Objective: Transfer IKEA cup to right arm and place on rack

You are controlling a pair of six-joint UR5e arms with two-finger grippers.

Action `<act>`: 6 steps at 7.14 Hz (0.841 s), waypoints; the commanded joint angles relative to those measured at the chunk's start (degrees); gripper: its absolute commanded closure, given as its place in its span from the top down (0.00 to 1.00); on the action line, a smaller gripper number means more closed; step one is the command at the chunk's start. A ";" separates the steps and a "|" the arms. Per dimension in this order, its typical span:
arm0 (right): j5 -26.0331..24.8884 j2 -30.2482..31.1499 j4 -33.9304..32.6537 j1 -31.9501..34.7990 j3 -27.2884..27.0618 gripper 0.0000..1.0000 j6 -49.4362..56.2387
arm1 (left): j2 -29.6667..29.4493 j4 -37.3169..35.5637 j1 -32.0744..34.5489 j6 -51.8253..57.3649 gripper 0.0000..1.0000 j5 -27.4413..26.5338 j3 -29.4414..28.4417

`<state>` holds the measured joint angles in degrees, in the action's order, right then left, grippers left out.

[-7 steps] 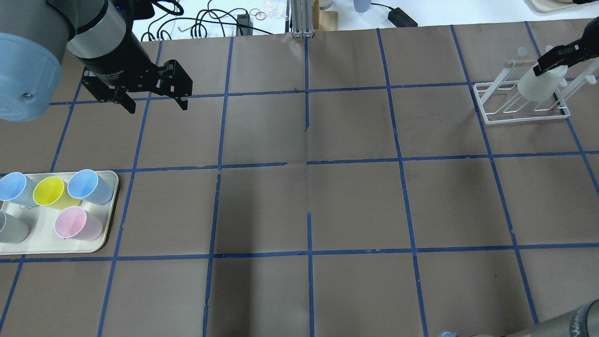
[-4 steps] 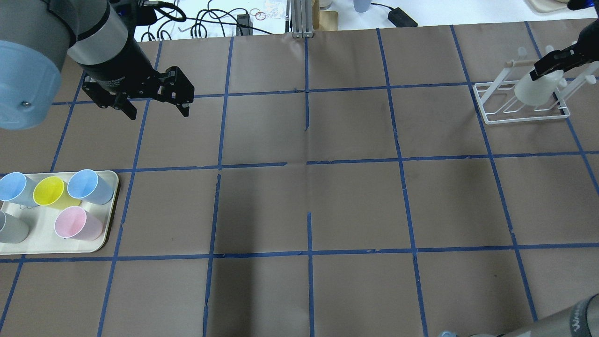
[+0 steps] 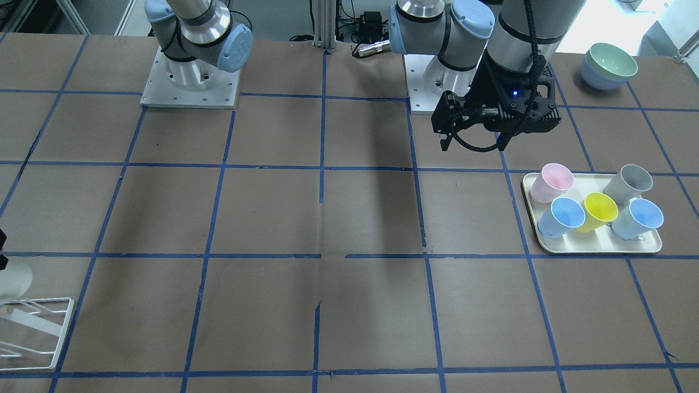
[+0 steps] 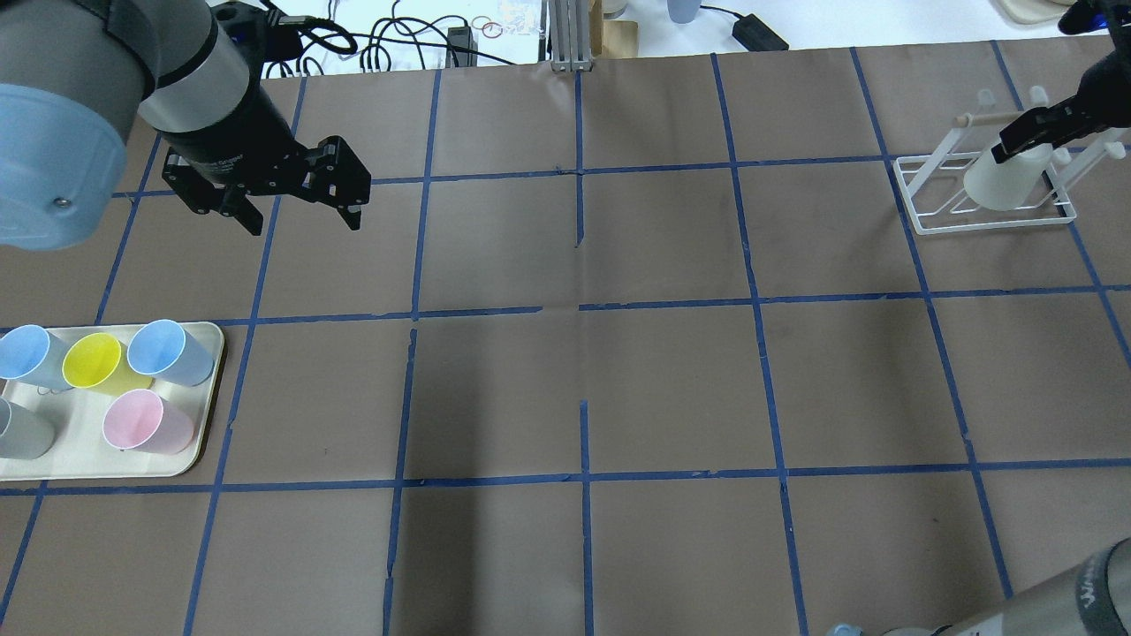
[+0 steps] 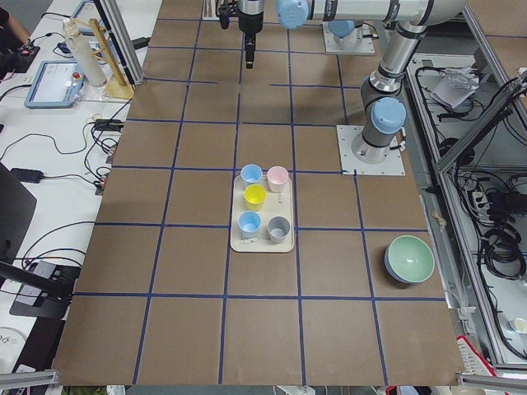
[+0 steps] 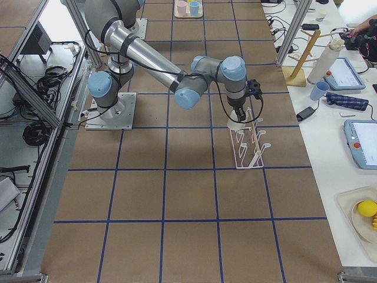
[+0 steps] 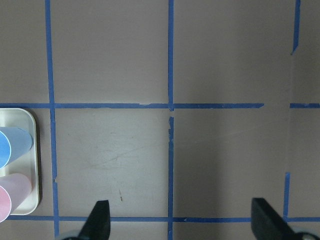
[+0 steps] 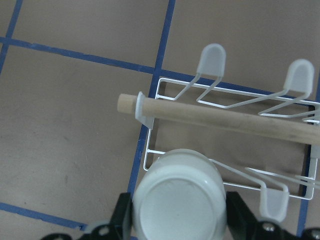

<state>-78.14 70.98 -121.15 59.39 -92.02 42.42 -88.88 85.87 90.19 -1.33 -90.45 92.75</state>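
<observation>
Robotics lab: desk gridded with blue tape, bolted arm bases, teach pendant, loose cables.

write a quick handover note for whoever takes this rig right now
Left pincer: open and empty, hanging over bare table beyond the tray.
Right pincer: shut on the IKEA cup, held upside down over one end of the rack.
Done: the handover, since the cup sits in the right pincer at the rack.
Left: seat the cup on a prong (cannot tell if it touches one yet), open the pincer, pull away.
</observation>
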 commanded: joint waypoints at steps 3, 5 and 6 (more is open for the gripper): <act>-0.08 -1.89 0.21 -0.68 -0.09 0.19 0.03 | -0.15 -0.01 -0.10 -0.51 1.00 -0.07 0.07; -0.09 -1.99 0.12 -0.68 -0.44 0.31 -0.14 | -0.15 0.08 -0.10 -0.69 1.00 -0.07 -0.02; 0.09 -1.99 0.21 -0.68 -0.44 0.53 -0.06 | -0.42 0.00 -0.10 -0.69 1.00 -0.07 -0.11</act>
<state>-78.18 69.04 -120.98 58.71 -92.38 42.32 -89.08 85.92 90.09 -1.98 -90.51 92.73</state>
